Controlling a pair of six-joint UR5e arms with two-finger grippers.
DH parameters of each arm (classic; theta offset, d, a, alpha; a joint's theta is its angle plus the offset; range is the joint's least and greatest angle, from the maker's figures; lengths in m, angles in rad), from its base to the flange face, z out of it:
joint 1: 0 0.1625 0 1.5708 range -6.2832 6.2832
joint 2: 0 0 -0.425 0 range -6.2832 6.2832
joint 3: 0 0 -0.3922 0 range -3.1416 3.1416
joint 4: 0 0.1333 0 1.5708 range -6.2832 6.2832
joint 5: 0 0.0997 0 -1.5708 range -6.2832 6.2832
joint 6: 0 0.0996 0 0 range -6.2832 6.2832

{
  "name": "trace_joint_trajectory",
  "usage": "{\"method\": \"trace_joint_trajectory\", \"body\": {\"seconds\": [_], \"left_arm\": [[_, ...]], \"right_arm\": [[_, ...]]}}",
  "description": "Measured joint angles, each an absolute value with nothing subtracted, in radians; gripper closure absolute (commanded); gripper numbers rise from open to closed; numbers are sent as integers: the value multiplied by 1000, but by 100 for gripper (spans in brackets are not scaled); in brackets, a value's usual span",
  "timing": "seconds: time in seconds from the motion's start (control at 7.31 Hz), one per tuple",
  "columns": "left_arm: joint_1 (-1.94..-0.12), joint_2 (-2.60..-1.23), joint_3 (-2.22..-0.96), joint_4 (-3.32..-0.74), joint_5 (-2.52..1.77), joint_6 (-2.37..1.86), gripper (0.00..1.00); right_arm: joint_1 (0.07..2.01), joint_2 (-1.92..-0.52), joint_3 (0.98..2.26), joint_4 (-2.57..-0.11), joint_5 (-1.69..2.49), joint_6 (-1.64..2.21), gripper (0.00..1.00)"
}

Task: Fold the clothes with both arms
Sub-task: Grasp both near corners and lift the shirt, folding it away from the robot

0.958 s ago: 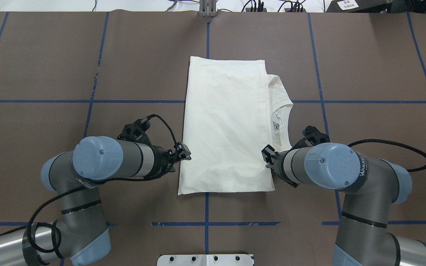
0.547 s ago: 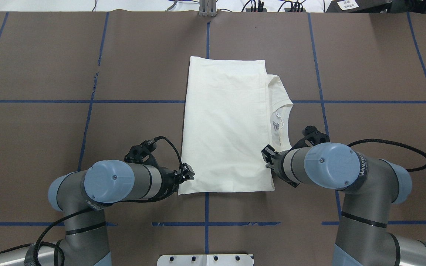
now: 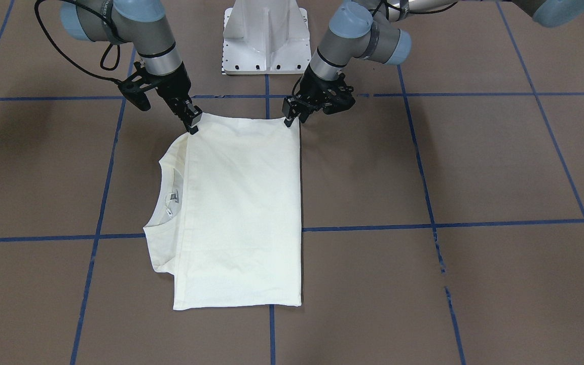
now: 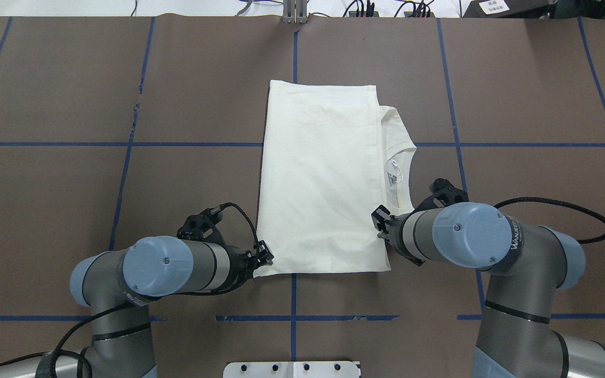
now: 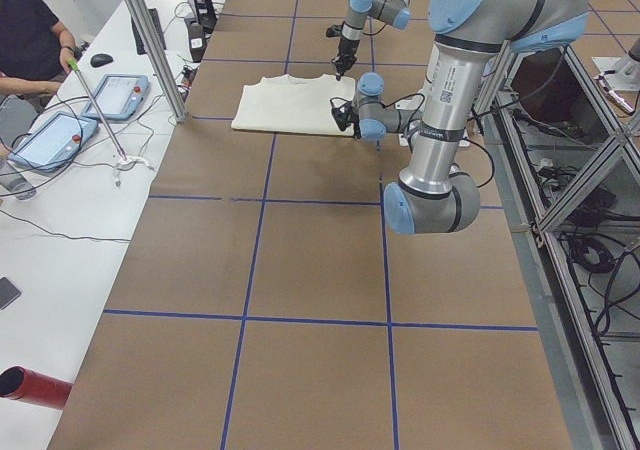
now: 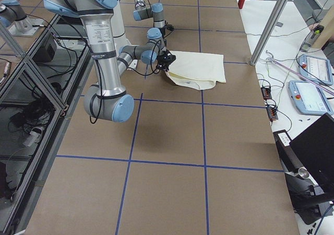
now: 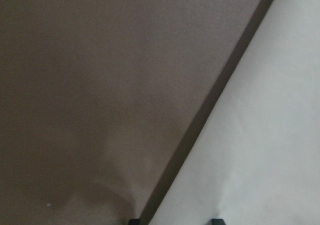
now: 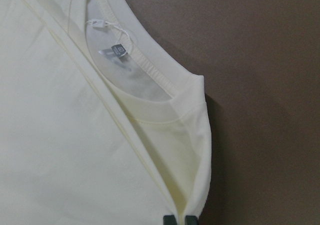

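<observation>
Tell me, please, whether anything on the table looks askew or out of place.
The T-shirt is folded unevenly: its collar and a shoulder jut past the folded panel on the robot's right, so the outline is no clean rectangle. Nothing else stands out.

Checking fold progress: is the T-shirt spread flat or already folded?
Folded. The T-shirt lies as a narrow rectangle, its collar peeking past the folded edge.

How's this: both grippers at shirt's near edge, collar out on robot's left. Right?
Wrong side. Overhead view shows the collar poking out on the robot's right, by the right gripper. It and the left gripper are at the shirt's near edge.
</observation>
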State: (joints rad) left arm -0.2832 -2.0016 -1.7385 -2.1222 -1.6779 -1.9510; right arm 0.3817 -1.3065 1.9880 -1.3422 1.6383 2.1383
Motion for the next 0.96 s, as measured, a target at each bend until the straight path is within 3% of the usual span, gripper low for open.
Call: {"method": "trace_joint_trajectory", "body": {"seconds": [0.14,0.27,0.41,0.96], "left_arm": [[-281,-2001,-1738,-2111,-1677,-1950,51],[-278,-2002,-1739,-2101,-1677,-1950,93],[-276,-2003,-1740,-2096,-1677,-1951,100],[-276,-2007,-1782,-2091,-1676,-1953,100]], "right_arm": [[381,-1306,1988,-1342,1638,2138,100],[381,-1306,1988,-1342,1638,2138,100],[381,-1305,1988,-1342,1638,2138,100],[381,-1305,1989,-1342,1640,2138,100]]}}
